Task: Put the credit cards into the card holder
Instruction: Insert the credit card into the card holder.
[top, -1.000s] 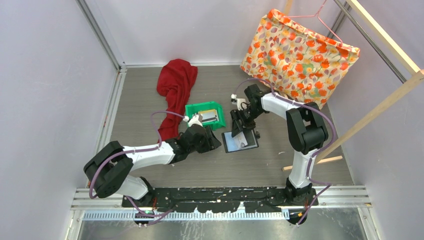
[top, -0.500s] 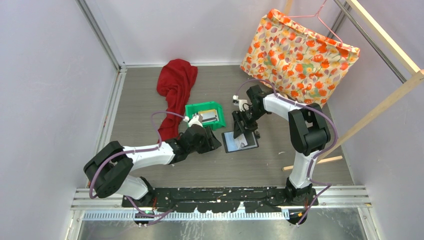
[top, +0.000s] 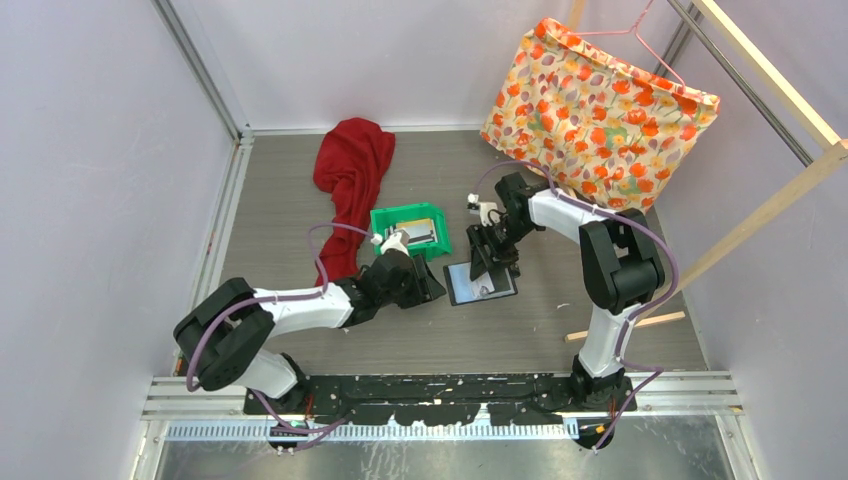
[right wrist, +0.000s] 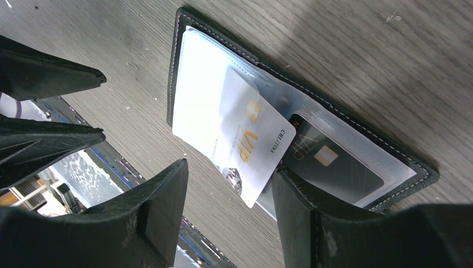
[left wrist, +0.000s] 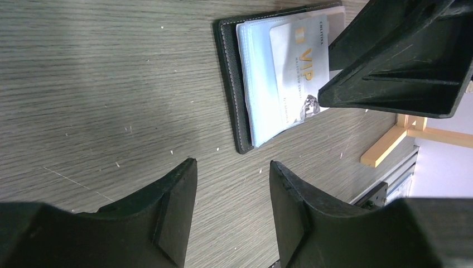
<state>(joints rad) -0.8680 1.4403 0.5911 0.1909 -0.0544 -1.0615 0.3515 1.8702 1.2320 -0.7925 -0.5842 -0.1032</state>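
Closest to me, my left claw (left wrist: 232, 167) hangs low over the table (left wrist: 111, 84) with its fingers standing well apart and nothing between them, just beside the near edge of the card holder (left wrist: 228, 84). The holder lies open and flat, its clear pockets facing up. A grey card (right wrist: 334, 164) already sits fully inside one pocket. The white card (right wrist: 245, 139) is only partly in: one end is under the plastic, and the other pokes out askew past the holder's edge.

My right claw (right wrist: 228, 184) hovers over that loose end, fingers spread to either side of it and gripping nothing. I judge the step in hand is seating this card. To do it well I would square the card with the pocket mouth first, then push along the pocket's length with one fingertip, and let the left claw pin the leather so the holder does not slide.

Further back, the green bin (top: 385, 215) seems to hold more cards (top: 420, 233). Beyond it are the red cloth (top: 350, 165) and the flowered bag (top: 600, 105).

Compared with a second ago, the right arm has drifted slightly to its right, the left arm has crept forward a touch, and the holder has not moved
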